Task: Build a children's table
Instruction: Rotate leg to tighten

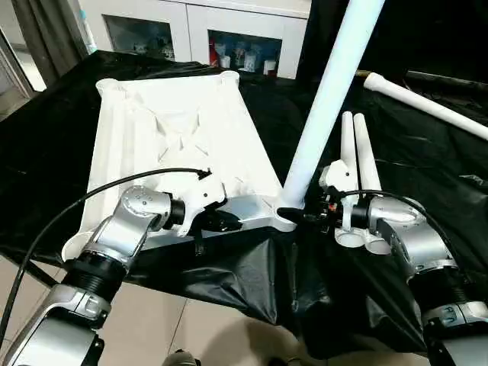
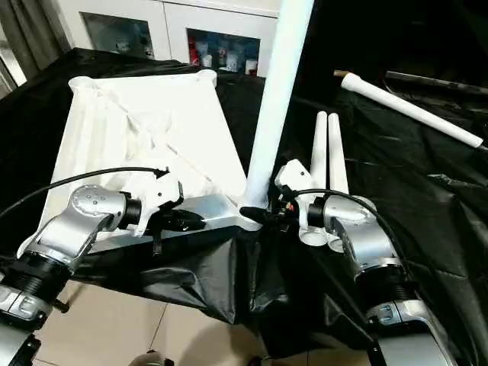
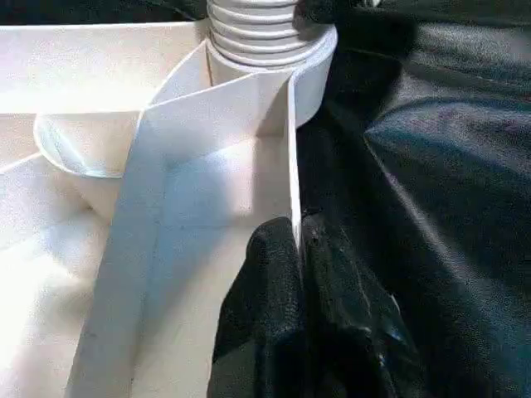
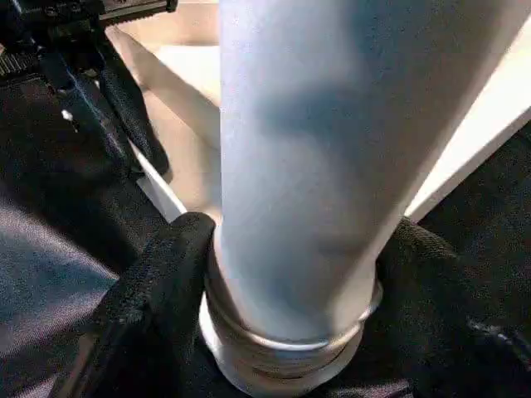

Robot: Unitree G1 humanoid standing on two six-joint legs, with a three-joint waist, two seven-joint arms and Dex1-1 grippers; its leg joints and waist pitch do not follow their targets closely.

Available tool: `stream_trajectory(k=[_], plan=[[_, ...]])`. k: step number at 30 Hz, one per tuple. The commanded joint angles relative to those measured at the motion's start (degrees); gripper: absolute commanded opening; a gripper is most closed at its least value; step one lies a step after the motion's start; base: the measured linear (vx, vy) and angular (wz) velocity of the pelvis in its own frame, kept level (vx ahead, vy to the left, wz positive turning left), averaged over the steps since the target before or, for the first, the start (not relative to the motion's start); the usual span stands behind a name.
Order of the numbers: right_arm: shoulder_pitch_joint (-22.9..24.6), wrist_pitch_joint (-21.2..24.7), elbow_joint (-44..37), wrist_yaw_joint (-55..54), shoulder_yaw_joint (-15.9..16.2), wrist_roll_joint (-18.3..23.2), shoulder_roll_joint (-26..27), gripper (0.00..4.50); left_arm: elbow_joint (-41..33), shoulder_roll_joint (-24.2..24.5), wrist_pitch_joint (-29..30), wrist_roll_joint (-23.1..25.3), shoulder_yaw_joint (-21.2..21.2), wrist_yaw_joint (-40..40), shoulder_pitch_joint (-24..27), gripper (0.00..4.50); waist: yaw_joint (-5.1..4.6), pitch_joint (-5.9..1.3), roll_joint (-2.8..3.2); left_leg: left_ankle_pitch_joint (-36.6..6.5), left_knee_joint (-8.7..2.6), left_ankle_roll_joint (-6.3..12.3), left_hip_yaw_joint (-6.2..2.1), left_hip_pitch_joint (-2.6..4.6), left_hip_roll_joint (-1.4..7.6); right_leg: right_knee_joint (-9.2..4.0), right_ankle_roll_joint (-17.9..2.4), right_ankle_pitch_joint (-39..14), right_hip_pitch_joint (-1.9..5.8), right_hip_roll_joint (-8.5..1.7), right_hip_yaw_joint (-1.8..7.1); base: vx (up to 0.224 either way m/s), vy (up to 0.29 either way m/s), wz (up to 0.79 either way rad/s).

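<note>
Tabletop: lying underside up on the black-draped worktop.
Left claw: pinching the tabletop's near rim, closed on it.
Right claw: straddling the upright leg standing in the tabletop's near corner socket.

White tabletop, ribbed; white leg, bluish tint maybe; black cloth.
</note>
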Motion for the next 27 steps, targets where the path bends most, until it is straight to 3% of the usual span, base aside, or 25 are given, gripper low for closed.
stream_trajectory(k=[1, 7, 11, 14, 17, 20, 22, 26, 27], plan=[[0.4, -0.2, 0.6, 0.2, 1.0, -0.3, -0.3, 2.69, -1.5, -0.5, -2.2, -1.6, 0.6, -0.6, -0.7, 0.00, 0.14, -5.39, -0.08, -1.5, -3.13, 4.49, 0.01, -0.31, 1.03, -3.04, -10.7, -5.2, 5.26, -4.57, 3.53, 0.000, 0.000, 0.00], [0.8, -0.4, 1.0, -0.1, 1.1, -0.8, -0.1, 2.65, -1.3, -0.5, -2.3, -1.4, 0.9, -0.1, -0.8, 0.00, 0.26, -5.45, -0.01, -0.9, -3.01, 4.70, -0.02, -0.35, 1.04, -2.87, -10.7, -4.4, 5.22, -4.55, 3.51, 0.000, 0.000, 0.00], [0.0, 3.7, 4.3, -8.4, -0.6, -1.7, 2.6, 2.65, 0.2, -2.1, -0.3, -1.1, 2.5, 4.6, -1.7, 0.00, 0.13, -5.28, -0.05, -1.5, -3.11, 4.13, -0.02, -0.39, 0.92, -3.13, -10.4, -6.0, 5.21, -4.53, 3.51, 0.000, 0.000, 0.00], [-2.5, 10.3, 10.4, -20.6, -2.5, -3.1, 6.9, 2.65, 3.7, -5.4, 1.8, -0.1, 4.3, 12.3, -4.2, 0.00, -0.85, -4.88, -0.12, -4.7, -3.41, 1.48, -0.08, -0.20, 0.48, -4.27, -7.9, -14.5, 5.13, -4.41, 3.29, 0.000, 0.000, 0.00], [-6.1, 12.5, 16.8, -31.5, -5.1, -2.3, 12.6, 2.64, 8.3, -9.2, 4.5, 1.7, 5.5, 21.8, -7.7, 0.00, -1.05, -4.73, 0.05, -6.4, -3.50, 0.89, -0.09, 0.10, 0.41, -5.05, -5.9, -19.8, 4.74, -4.49, 3.22, 0.000, 0.000, 0.00], [-9.0, 11.2, 21.4, -39.5, -6.2, -2.1, 17.1, 2.64, 11.0, -12.8, 7.8, 2.1, 6.9, 29.8, -10.1, 0.00, -1.17, -4.73, 0.19, -7.2, -3.47, 0.16, -0.21, 0.19, 0.36, -5.56, -4.6, -23.7, 4.53, -4.70, 3.05, 0.000, 0.000, 0.00], [-10.8, 9.9, 23.8, -43.4, -7.0, -1.8, 19.9, 2.64, 11.9, -14.8, 8.8, 2.7, 7.1, 33.4, -10.9, 0.00, -1.21, -4.80, -0.09, -7.3, -3.47, 0.70, -0.18, 0.00, 0.37, -5.57, -4.1, -23.5, 4.60, -4.64, 2.99, 0.000, 0.000, 0.00], [-12.9, 8.7, 26.2, -46.4, -7.7, -1.9, 22.7, 2.64, 12.5, -16.6, 9.3, 3.3, 6.6, 35.4, -11.2, 0.00, -1.23, -4.82, 0.04, -7.7, -3.55, 1.16, -0.29, -0.03, 0.34, -5.64, -3.5, -23.1, 4.47, -4.51, 2.75, 0.000, 0.000, 0.00], [-13.3, 8.5, 26.5, -46.2, -8.0, -1.7, 23.2, 2.99, 12.3, -16.7, 9.1, 3.3, 6.5, 35.2, -11.1, 0.00, -1.16, -4.79, -0.25, -7.5, -3.63, 1.50, -0.30, -0.08, 0.43, -5.51, -3.5, -22.4, 4.45, -4.56, 2.81, 0.000, 0.000, 0.00]])
